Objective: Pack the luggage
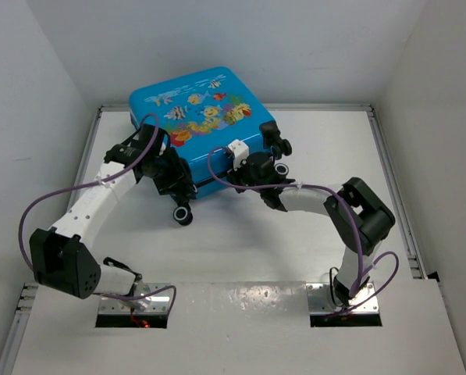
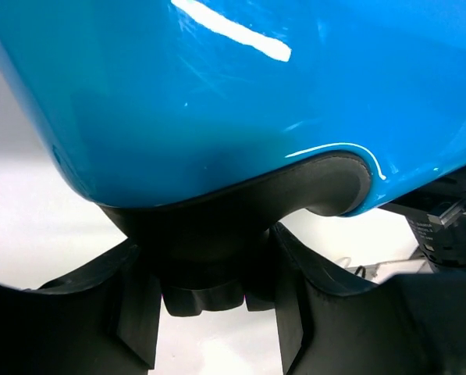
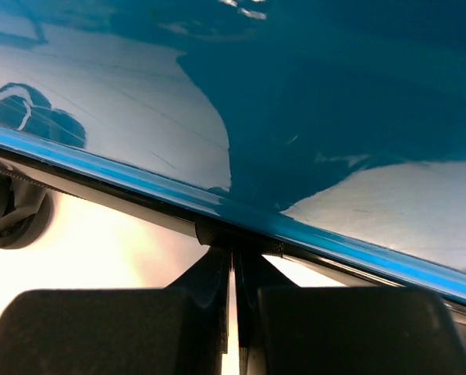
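the desk (image 1: 240, 250) carries the luggage (image 1: 205, 117) at its far edge, left of centre. the lid is down with the fish print facing up, so i read this as the closing stage, with packing done or nearly so.

the left arm (image 1: 92, 207) reaches to the case's near left corner, and the right arm (image 1: 350, 211) to its near side. that looks like one bracing while the other works the seam.

the left gripper (image 2: 209, 266) has its jaws part way apart around a black fitting (image 2: 217, 234) under the blue shell. i cannot tell whether it is clamping that or only straddling it. i'd guess the point is to stop the case sliding.

the right gripper (image 3: 234, 273) is closed tight, tips against the zipper band (image 3: 100, 191) below the shell's rim. it may have a pull tab pinched, but i cannot make that out.

one wheel (image 1: 183, 214) sticks out toward me at the near left corner.
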`<state>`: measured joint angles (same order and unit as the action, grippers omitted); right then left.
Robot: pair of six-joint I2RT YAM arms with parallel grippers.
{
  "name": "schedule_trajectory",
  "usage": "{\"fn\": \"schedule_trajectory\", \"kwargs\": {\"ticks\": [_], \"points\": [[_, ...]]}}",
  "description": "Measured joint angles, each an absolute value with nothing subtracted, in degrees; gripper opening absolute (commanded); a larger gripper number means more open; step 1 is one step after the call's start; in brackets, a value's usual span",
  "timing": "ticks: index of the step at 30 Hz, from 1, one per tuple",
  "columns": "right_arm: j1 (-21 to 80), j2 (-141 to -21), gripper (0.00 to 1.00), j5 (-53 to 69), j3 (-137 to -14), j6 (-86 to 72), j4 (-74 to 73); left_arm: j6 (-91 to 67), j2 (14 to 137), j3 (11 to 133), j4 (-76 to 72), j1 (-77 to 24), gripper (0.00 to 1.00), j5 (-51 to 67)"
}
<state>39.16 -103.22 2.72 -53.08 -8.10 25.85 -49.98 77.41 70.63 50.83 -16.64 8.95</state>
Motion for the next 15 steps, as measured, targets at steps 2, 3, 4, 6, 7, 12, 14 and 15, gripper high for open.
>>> {"fn": "schedule_trajectory", "kwargs": {"ticks": [2, 3, 4, 6, 7, 12, 14, 15], "points": [[39.1, -103.2, 0.00, 2.3, -52.8, -8.5, 26.1, -49.7, 77.4, 70.6, 50.9, -15.6, 0.00, 9.5], [39.1, -103.0, 0.00, 1.9, -52.5, -8.7, 26.5, -49.6, 77.4, 70.6, 51.0, -14.9, 0.00, 10.0], [39.1, -102.8, 0.00, 1.7, -51.9, -9.2, 27.0, -49.3, 77.4, 70.4, 51.0, -13.8, 0.00, 11.2], [38.9, -102.0, 0.00, 1.5, -50.9, -9.8, 27.4, -48.8, 77.4, 70.0, 51.0, -11.9, 0.00, 12.9], [38.7, -101.5, 0.00, 1.4, -50.2, -10.2, 27.7, -48.6, 77.4, 69.9, 51.0, -11.0, 0.00, 13.9], [33.3, -96.7, 0.00, -0.1, -45.9, -11.3, 27.6, -46.4, 76.7, 69.2, 51.4, -6.2, 0.00, 15.8], [31.4, -95.9, 0.00, 0.4, -44.9, -11.5, 27.2, -45.8, 76.1, 68.9, 50.9, -5.0, 0.00, 17.0], [31.2, -95.8, 0.00, 0.4, -44.6, -11.5, 27.0, -45.6, 76.0, 68.9, 50.9, -4.9, 0.00, 17.1]]}}
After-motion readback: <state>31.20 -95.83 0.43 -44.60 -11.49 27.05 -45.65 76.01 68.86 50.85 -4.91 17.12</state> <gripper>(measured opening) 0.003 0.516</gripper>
